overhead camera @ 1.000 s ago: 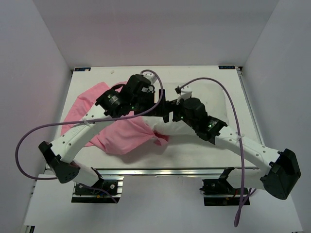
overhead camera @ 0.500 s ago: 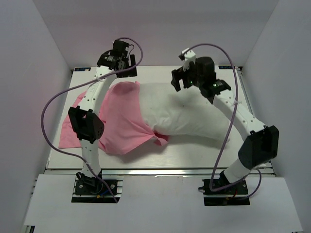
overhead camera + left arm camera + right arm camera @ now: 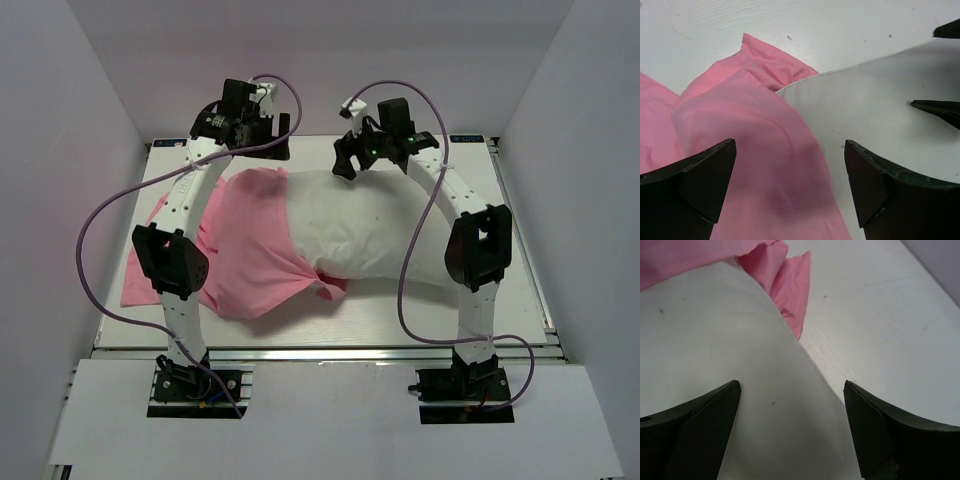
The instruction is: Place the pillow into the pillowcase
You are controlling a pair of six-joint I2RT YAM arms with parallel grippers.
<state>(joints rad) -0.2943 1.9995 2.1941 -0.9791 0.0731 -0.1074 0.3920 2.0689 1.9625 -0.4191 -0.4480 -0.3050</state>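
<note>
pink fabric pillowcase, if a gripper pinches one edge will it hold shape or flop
Likely floppy: the pink fabric pillowcase lies in soft folds, so a pinched edge would probably rise alone while the rest drags. It looks thin and probably light. It seems draped over one end of the plump white pillow; pulling may slide it off.

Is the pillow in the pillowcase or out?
Partly in. The pillowcase wraps only the left end of the pillow, with pink above and a flap beneath; most of the white cushion lies exposed.
</note>
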